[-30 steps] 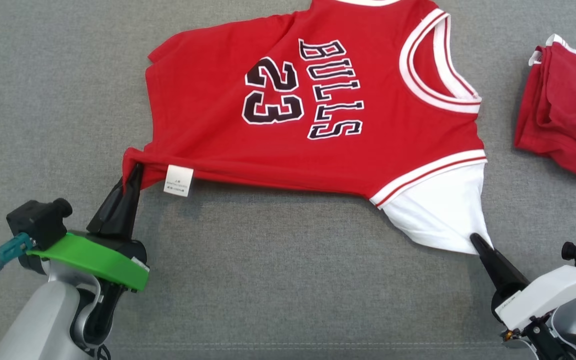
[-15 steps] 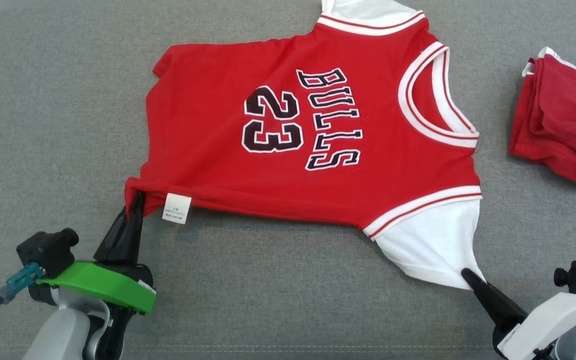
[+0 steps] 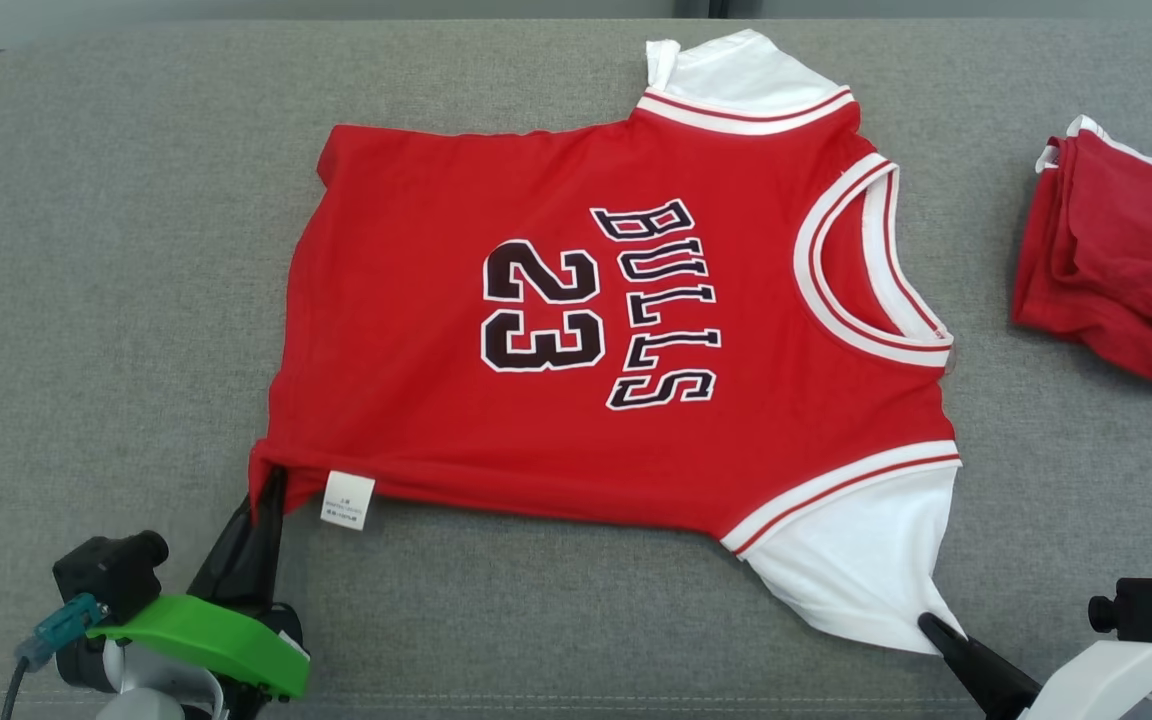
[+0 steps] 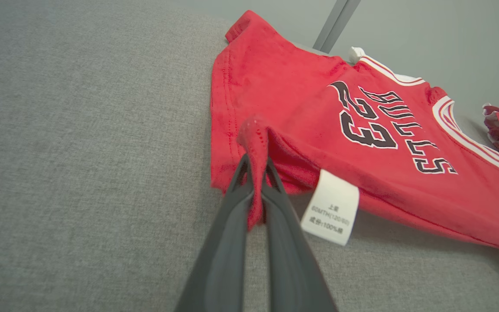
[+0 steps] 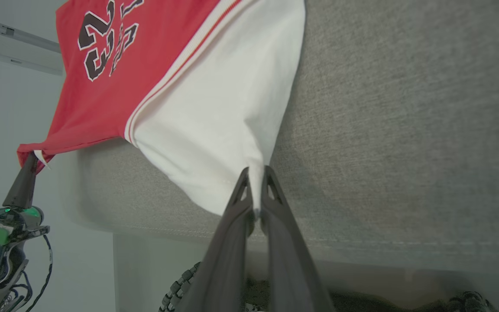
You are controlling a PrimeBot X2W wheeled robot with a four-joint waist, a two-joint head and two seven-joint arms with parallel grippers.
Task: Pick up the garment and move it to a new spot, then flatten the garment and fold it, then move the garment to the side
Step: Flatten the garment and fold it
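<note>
The jersey (image 3: 576, 340) is lying print-up on the grey cushion (image 3: 116, 300), spreading away from both grippers. Its near edge is lifting slightly off the fabric because it is being held at both ends. The left gripper (image 3: 268, 490) is pinching the red hem corner (image 4: 254, 134) between fully closed fingers, with a fold of cloth bunching up between them. The white tag (image 3: 348, 499) is hanging just to the right of its tips. The right gripper (image 3: 928, 625) is clamping the tip of the white sleeve (image 3: 866, 560) just as tightly, so the sleeve is drawing into a point at its fingertips. The edge between the two grips is running fairly taut. That looks like the reason for choosing these two points: tension across them seems meant to smooth the body flat over the cushion before any fold. Beyond the grippers, the far sleeve (image 3: 736, 75) is resting on the cushion near its back edge, serving as the anchored side. Well behind the right gripper, at the right side of the view, apart from the jersey, a second red garment (image 3: 1126, 270) is lying folded in a stack, probably set aside there.
</note>
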